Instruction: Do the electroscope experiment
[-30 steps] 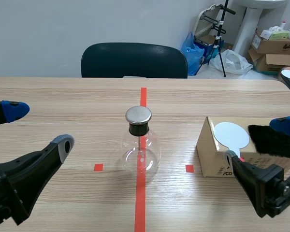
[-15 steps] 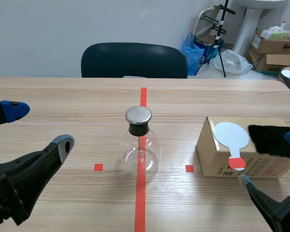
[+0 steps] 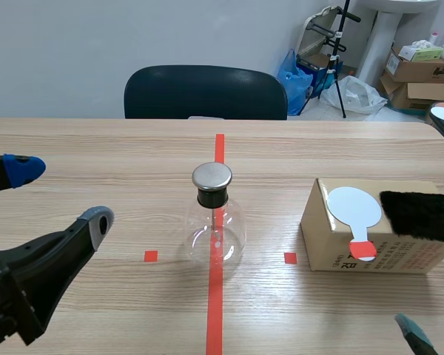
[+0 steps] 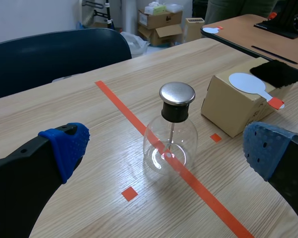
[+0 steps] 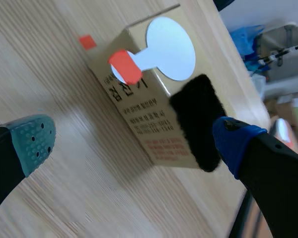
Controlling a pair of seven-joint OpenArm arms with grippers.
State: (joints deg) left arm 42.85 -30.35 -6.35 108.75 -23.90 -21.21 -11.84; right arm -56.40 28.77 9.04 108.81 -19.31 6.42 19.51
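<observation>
Since the right hand (image 5: 133, 141) hangs nearer the box (image 3: 333, 251) than the left one does, off the box's near face, I'd say the coming move is its to make. Its fingers stand wide apart with nothing between them.

On the box top lies the paddle (image 3: 355, 208), a white disc with a red handle. Its long axis runs from the disc toward the robot, and the red end sticks out over the box's near edge, pointing back at that hand. Seen from the right wrist, the paddle sits ahead of the hand, about between the lines of its two fingers. The fur (image 3: 418, 213), a black patch on the same box top, lies beside the disc and close ahead of the blue-padded finger. Whether paddle and fur touch I cannot tell.

The left hand (image 3: 59, 194) is spread open too, empty, and well apart from the box. Between it and the box the flask (image 3: 216, 222) stands upright on the tabletop (image 3: 96, 148), on the red tape line, well apart from the box on the left arm's side, with its metal cap (image 3: 212, 176) on top. It lies ahead of the left hand, not near its fingers.

Far beyond the flask, past the tabletop's far edge, stands a dark chair (image 3: 205, 91).
</observation>
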